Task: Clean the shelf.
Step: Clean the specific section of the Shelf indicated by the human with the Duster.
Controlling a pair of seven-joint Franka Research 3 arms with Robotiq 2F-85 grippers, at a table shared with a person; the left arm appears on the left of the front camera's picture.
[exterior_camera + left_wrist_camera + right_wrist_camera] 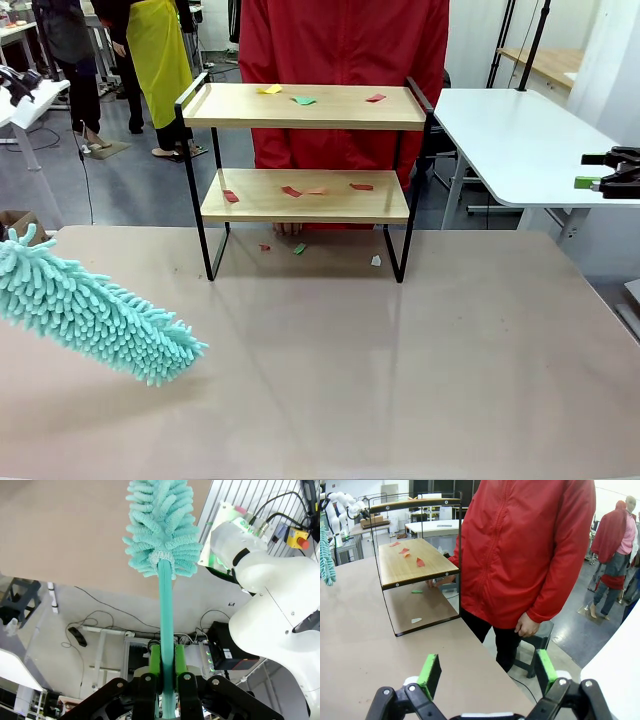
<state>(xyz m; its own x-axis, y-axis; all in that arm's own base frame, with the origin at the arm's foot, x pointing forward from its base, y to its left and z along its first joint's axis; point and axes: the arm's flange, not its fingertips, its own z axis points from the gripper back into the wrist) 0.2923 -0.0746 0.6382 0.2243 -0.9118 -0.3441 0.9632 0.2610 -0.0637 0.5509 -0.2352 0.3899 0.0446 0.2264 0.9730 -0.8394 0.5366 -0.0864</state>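
The shelf [305, 108] stands toward the far side of the table [400, 380], with a person in a red jacket [345, 50] just behind it. Left of the shelf and nearer the robot, a fluffy teal duster [95, 315] hangs tilted over the table, its handle clamped in the left gripper [167, 652]. Well right of the shelf, the right gripper [487, 672] has its jaws spread wide and holds nothing. Small paper scraps [303, 100] lie on both boards and under the shelf.

Shelf [340, 110] on the far middle of the table [400, 380], paper scraps [303, 100] on both boards and on the table below, person [340, 40] behind it, duster [95, 315] over the front left
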